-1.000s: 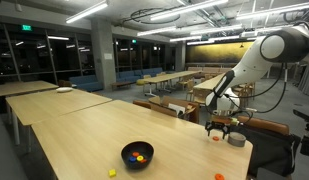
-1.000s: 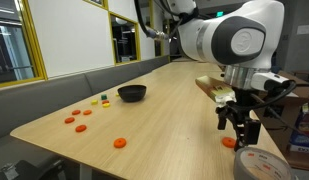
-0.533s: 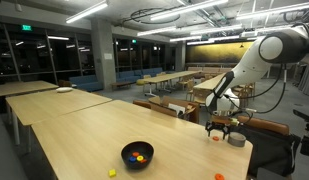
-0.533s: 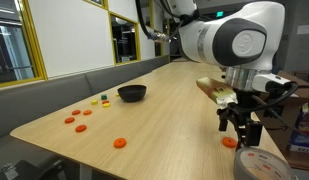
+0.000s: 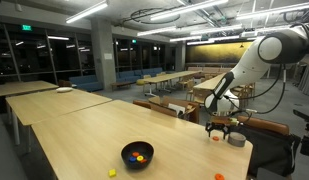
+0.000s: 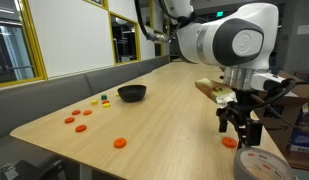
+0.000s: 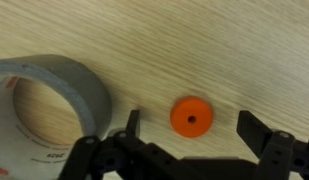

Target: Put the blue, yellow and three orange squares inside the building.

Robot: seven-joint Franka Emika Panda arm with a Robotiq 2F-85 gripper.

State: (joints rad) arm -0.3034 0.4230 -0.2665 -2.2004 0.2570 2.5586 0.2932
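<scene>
Wrist view has the gripper [image 7: 192,128] hovering over the table [image 7: 224,50], jaws wide and empty, with an orange disc [image 7: 191,117] lying between the fingertips and a tape roll [image 7: 82,92] just beside it. This disc is not yet gripped. Farther off, in an exterior view, other orange pieces [image 6: 119,142] lie loose on the wood, and a yellow piece [image 6: 107,101] sits near the bowl [image 6: 132,97]. In an exterior view a blue piece [image 5: 135,156] shows inside the bowl with something orange or yellow beside it, too small to count. My judgement is that the task is partly done: blue seems in, while most orange pieces remain out.
</scene>
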